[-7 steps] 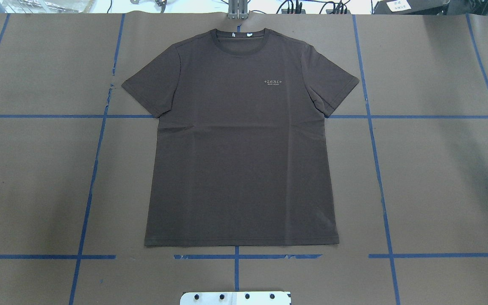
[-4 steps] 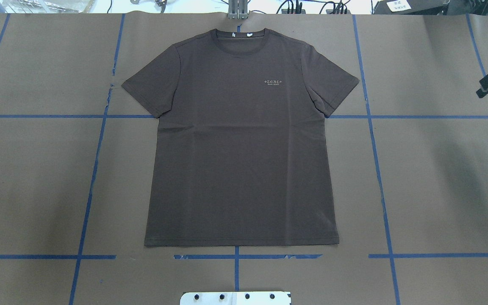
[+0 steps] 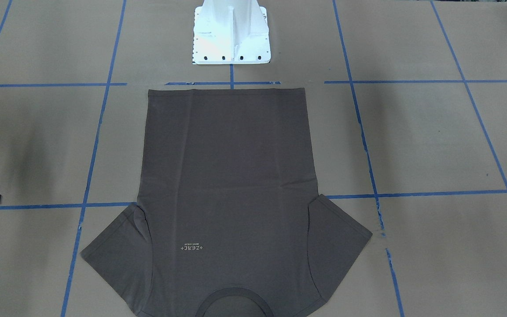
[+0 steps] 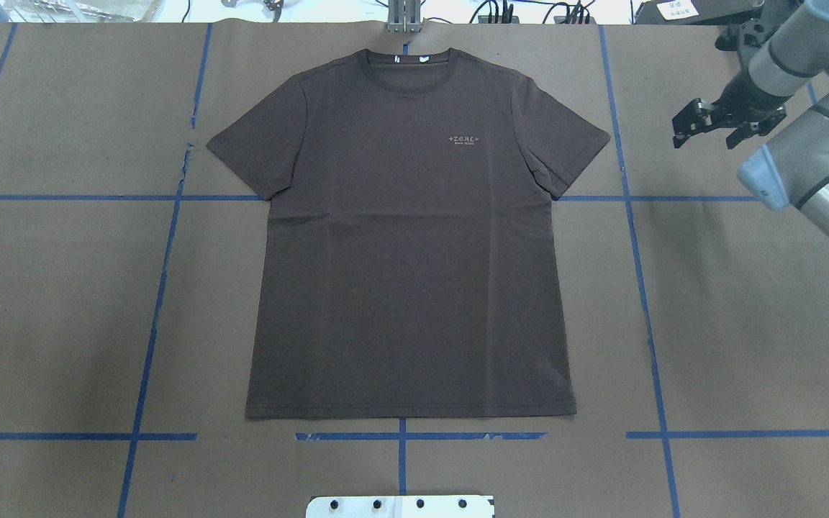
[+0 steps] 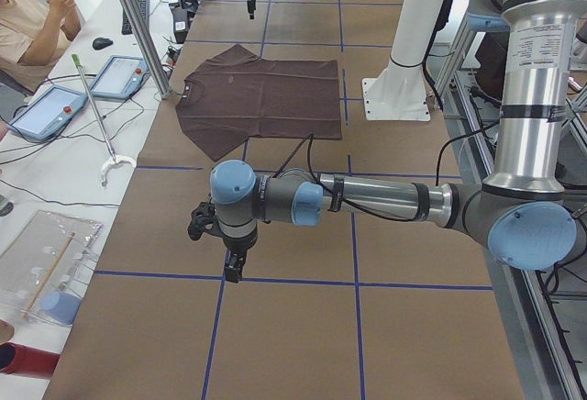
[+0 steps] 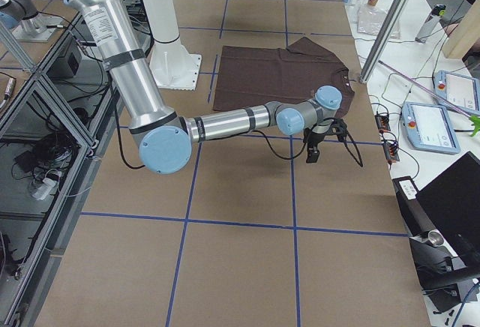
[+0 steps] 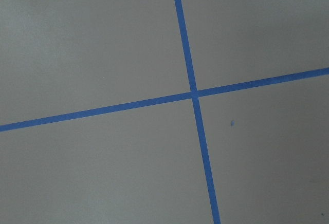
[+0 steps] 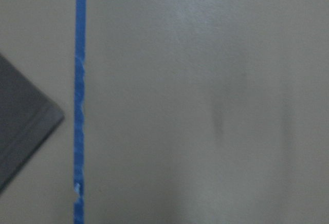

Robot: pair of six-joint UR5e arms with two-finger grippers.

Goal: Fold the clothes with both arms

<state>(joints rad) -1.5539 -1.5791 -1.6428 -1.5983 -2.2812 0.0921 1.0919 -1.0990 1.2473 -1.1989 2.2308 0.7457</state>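
Brown-grey cotton lies untouched: the T-shirt (image 4: 407, 252) is spread flat and face up on the brown paper (image 4: 745, 302), collar (image 4: 409, 68) and hem (image 4: 407, 411) straight, exactly as it lay a second ago. What has changed is off to the side of it. A second ago the overhead view showed no robot at all. Half a second ago only a black fingertip poked in at the edge. Now the right arm (image 4: 817, 137) reaches well into that view, and the right gripper (image 4: 713, 133) hangs near the T-shirt's sleeve (image 4: 565, 144) on the robot's right, just across the blue tape line (image 4: 619, 144) from it. Its fingers look spread and hold nothing. The right wrist camera agrees, catching that sleeve's corner at the edge of its picture beside the tape.

The left arm (image 5: 367, 200) shows only in the side view, stretched high over the paper well apart from the T-shirt, beyond its other sleeve (image 4: 249, 155). Its wrist camera sees only paper and crossing tape. Whether the left gripper (image 5: 234, 267) is spread or pressed together cannot be told from there.

Judging by this, folding has not begun and the approach is under way, with the right side ahead. The likely first grasp is at that sleeve or shoulder, once the left side has drawn level.
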